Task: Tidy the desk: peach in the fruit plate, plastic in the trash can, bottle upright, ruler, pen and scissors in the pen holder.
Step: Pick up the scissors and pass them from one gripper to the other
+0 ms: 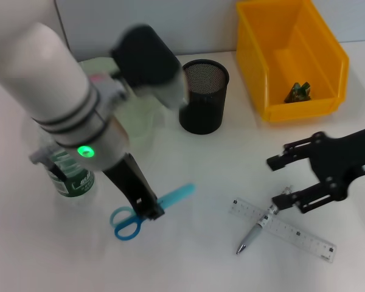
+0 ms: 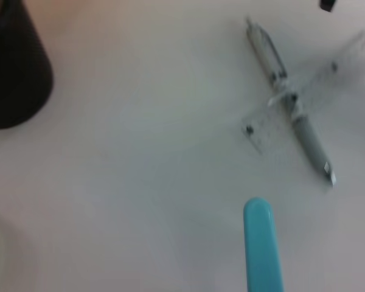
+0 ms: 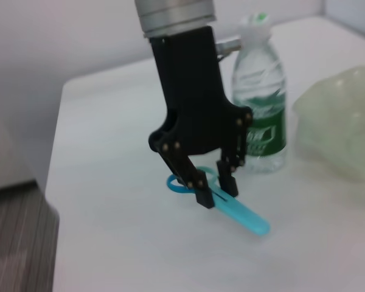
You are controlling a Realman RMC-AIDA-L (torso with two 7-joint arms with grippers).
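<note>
At the far left of the head view a bottle (image 1: 73, 182) with a green label stands upright on the white desk (image 1: 194, 255), partly hidden behind the left arm. Just right of it, in the lower left of the frame, the left gripper (image 1: 151, 210) is just above the desk with its fingers set on either side of the blue scissors (image 1: 149, 210), at the joint between the round handles and the blade; the right wrist view shows the two fingers (image 3: 201, 194) straddling the scissors closely, pinching them, while the scissors are being lifted off the desk. Behind the left arm, in the upper left, a pale greenish fruit plate (image 1: 140, 121) is partly visible. At upper centre stands the black mesh pen holder (image 1: 204, 97). In the upper right sits the yellow bin (image 1: 289, 58), with a small crumpled green piece of plastic (image 1: 300, 92) lying inside it. In the lower right a clear ruler (image 1: 283, 229) lies flat and a silver pen (image 1: 255, 232) lies across its left end. Just above them the right gripper (image 1: 277, 182) hovers with its fingers spread wide, the lower finger close to the pen's upper end
</note>
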